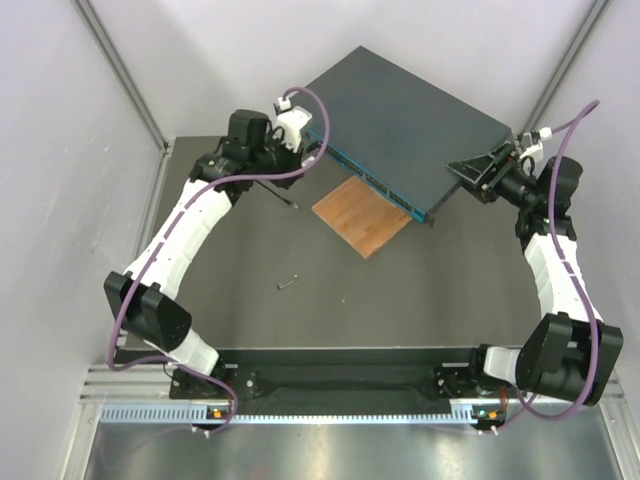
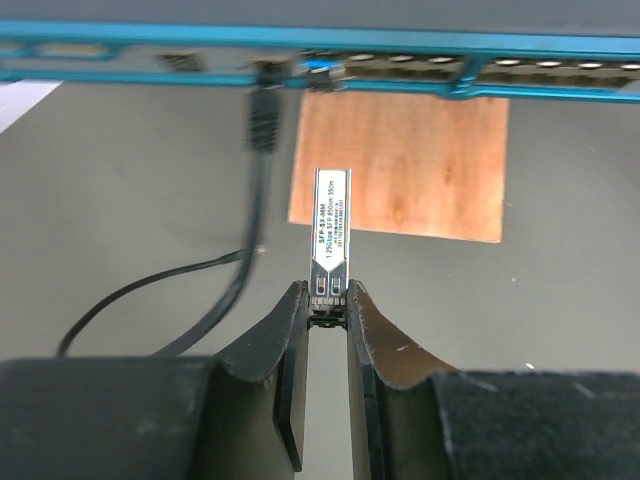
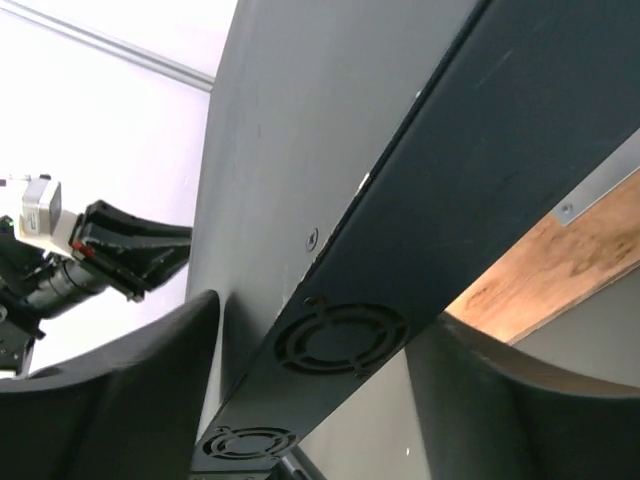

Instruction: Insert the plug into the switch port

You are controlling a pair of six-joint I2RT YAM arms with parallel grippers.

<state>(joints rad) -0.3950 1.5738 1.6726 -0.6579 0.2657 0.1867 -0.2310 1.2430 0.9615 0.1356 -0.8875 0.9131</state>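
The left gripper was clamped on a slim silver metal module labelled "SFP-SX-MM 1.25Gbps SFP 850nm 550m", lying lengthwise up-frame. Upper left, the plug tipping a thin black cable pointed up at a switch port in the teal face (blurred). The right gripper straddled the dark blue-grey switch; whether it gripped was unclear.

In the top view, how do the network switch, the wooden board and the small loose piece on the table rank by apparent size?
1. Network switch, clearly largest.
2. Wooden board, much smaller.
3. Small loose piece, tiny.
The switch is also nearer the camera, so the order looks safe.
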